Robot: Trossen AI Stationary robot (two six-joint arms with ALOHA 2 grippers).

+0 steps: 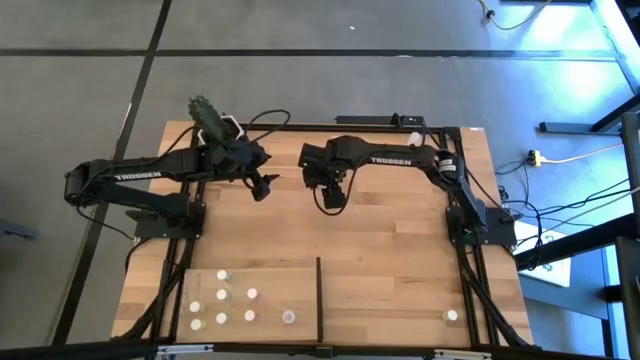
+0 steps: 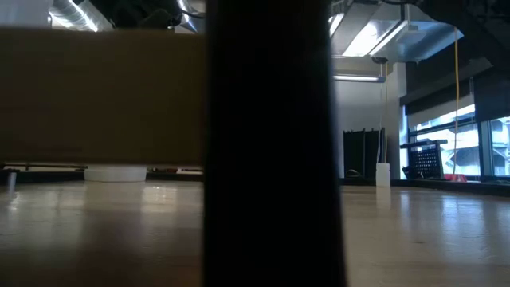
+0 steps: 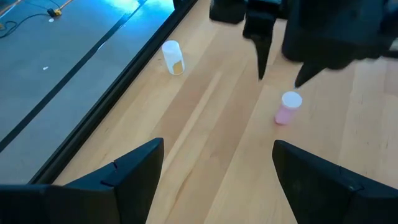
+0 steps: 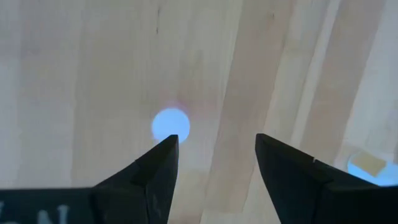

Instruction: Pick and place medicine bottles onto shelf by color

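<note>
High view: both hands are hovering mid-tabletop, well apart from the shelf.
Left hand and right hand are both standing apart, empty. Left wrist view: pink bottle is standing beneath the right fingers; a yellow bottle is sitting near the tabletop edge.

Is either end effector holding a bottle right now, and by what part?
Neither. The right end effector hangs open above a pink bottle standing free on the table; the left end effector is open and empty.

Eleven bottles (roughly), one shelf, two arms
</note>
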